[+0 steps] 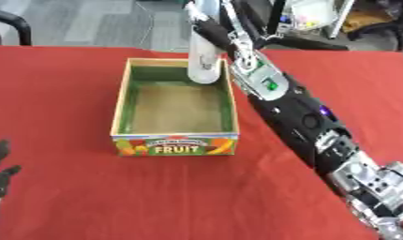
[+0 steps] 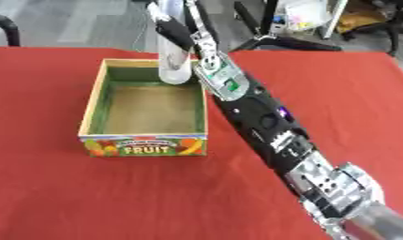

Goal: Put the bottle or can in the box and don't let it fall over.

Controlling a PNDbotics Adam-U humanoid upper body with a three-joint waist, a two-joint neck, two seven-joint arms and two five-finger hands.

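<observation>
Left eye view: right hand [image 1: 211, 29] clasps pale bottle [image 1: 204, 63] (upright) above "FRUIT" box [image 1: 177, 145].

Your right hand [image 1: 211, 29] grips the pale upright bottle [image 1: 203, 61] at the far right corner of the wooden FRUIT-labelled box [image 1: 177, 144]; your left hand [image 1: 0, 174] rests lower left.

Two head eyes, looking steeply down, close over red table [image 1: 65, 197], sharing fruit box [image 2: 144, 145], apparently all else

red tablecloth [image 1: 65, 93], grey floor [image 1: 90, 21]
</observation>
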